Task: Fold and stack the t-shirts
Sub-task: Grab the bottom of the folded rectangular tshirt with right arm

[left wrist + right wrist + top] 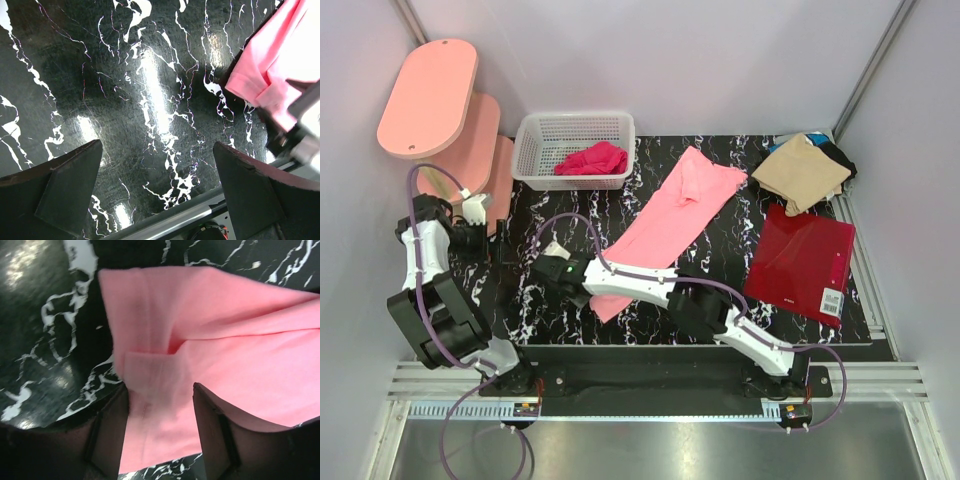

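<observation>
The salmon-pink t-shirt lies folded into a long strip running diagonally across the black marble table. Its near end sticks out from under my right arm. My right gripper is low at that end. In the right wrist view the gripper is open, with a folded corner of the pink cloth between its fingers. My left gripper is at the table's left side. In its wrist view it is open and empty over bare table, and the pink shirt shows at the upper right.
A dark red package with a white barcode label lies flat at the right. A tan shirt lies on a black one at the back right. A white basket at the back holds a magenta cloth. Pink boards stand at the far left.
</observation>
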Available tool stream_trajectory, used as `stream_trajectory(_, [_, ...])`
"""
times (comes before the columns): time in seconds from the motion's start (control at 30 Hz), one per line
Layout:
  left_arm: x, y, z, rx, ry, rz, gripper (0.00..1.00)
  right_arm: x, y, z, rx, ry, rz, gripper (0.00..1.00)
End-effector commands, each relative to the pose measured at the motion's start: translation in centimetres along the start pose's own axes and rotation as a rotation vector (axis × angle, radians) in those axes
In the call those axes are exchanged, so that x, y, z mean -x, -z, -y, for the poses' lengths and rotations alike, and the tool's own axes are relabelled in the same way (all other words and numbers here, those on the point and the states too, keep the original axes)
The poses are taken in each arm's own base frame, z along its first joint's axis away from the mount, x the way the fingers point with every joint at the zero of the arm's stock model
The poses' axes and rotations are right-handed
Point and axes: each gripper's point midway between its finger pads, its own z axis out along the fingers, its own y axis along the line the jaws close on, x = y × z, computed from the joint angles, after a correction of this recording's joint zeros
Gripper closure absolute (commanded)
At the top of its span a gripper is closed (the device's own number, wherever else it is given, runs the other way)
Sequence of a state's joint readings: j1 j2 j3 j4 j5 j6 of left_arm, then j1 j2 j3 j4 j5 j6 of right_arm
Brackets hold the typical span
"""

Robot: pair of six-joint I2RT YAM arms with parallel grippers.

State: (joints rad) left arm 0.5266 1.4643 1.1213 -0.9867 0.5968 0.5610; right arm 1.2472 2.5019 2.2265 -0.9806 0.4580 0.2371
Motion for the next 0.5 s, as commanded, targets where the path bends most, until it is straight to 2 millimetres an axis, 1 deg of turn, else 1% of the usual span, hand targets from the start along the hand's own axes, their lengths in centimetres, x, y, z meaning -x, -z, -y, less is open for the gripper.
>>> stream_trajectory(0.0, [0.4, -0.1, -0.2, -0.005, -0.025, 0.014, 0.01, -3.2, -2.3, -0.1, 0.011, -0.009, -0.088, 0.42])
stream_trajectory(0.07, [0.6, -0.1, -0.2, -0.007, -0.025, 0.014, 0.01, -3.8, -2.6, -0.3, 0.020, -0.008, -0.100, 0.45])
stream_trajectory(0.1, [0.5, -0.1, -0.3, -0.006, -0.020, 0.013, 0.01, -3.8, -2.4, -0.5, 0.031, -0.014, -0.100, 0.49])
stream_trajectory(0.3, [0.5, -0.4, -0.4, -0.014, -0.012, 0.006, 0.01, -3.9, -2.5, -1.9, 0.084, -0.017, -0.106, 0.59])
stream_trajectory(0.33, [0.6, -0.4, -0.4, -0.013, -0.014, 0.006, 0.01, -3.9, -2.4, -2.1, 0.091, -0.017, -0.106, 0.64])
stream_trajectory(0.4, [0.6, -0.4, -0.5, -0.011, -0.012, 0.006, 0.01, -3.6, -2.0, -2.7, 0.111, -0.017, -0.098, 0.70])
stream_trajectory(0.43, [0.6, -0.4, -0.5, -0.011, -0.016, 0.006, 0.01, -3.5, -1.7, -2.8, 0.116, -0.016, -0.096, 0.77])
stream_trajectory(0.47, [0.6, -0.4, -0.5, -0.012, -0.014, 0.006, 0.01, -3.1, -1.3, -2.8, 0.121, -0.020, -0.085, 0.80])
